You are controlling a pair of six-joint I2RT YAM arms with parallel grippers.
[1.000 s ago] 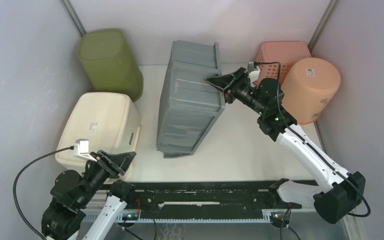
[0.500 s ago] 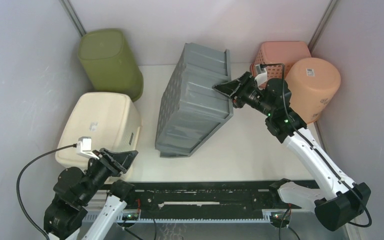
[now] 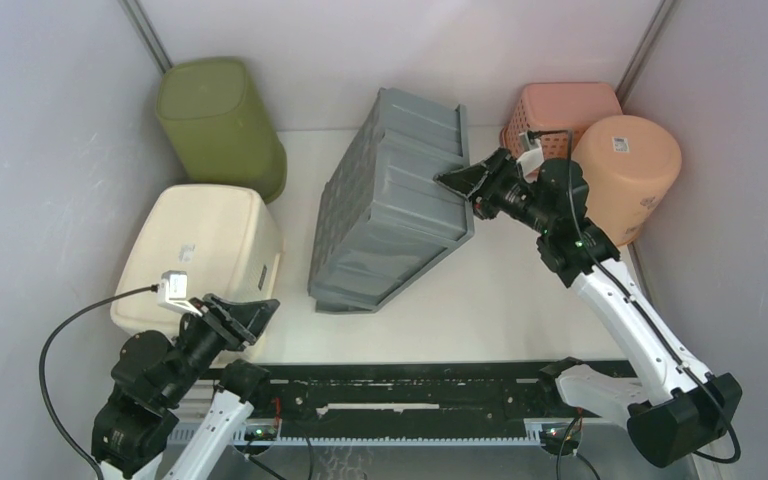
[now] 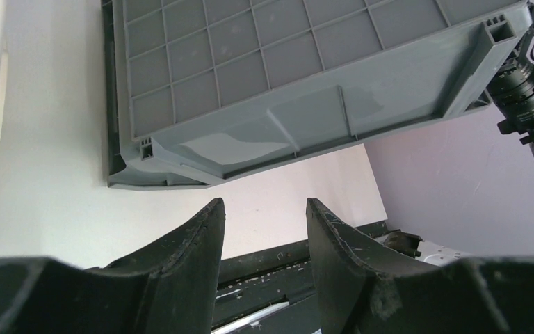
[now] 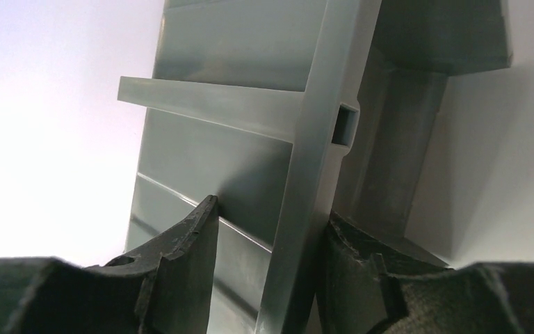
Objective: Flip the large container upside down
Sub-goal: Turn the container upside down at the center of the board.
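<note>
The large grey container (image 3: 390,210) is tipped on its side in the middle of the table, with its gridded base facing left and a ribbed side wall facing up. My right gripper (image 3: 460,182) is at its upper right rim. In the right wrist view the open fingers (image 5: 271,223) straddle the rim flange (image 5: 306,139); one finger is against it and the other stands off it. My left gripper (image 3: 250,315) is open and empty at the near left, well short of the container. The left wrist view has its fingers (image 4: 264,209) below the gridded base (image 4: 285,69).
An olive bin (image 3: 220,120) stands at the back left and a cream bin (image 3: 205,250) lies at the left, close to my left arm. A pink basket (image 3: 560,105) and an orange bucket (image 3: 625,170) are at the back right. A black rail (image 3: 410,385) runs along the near edge.
The container has swung to the right along with my right gripper at its rim. My left arm has barely moved.
</note>
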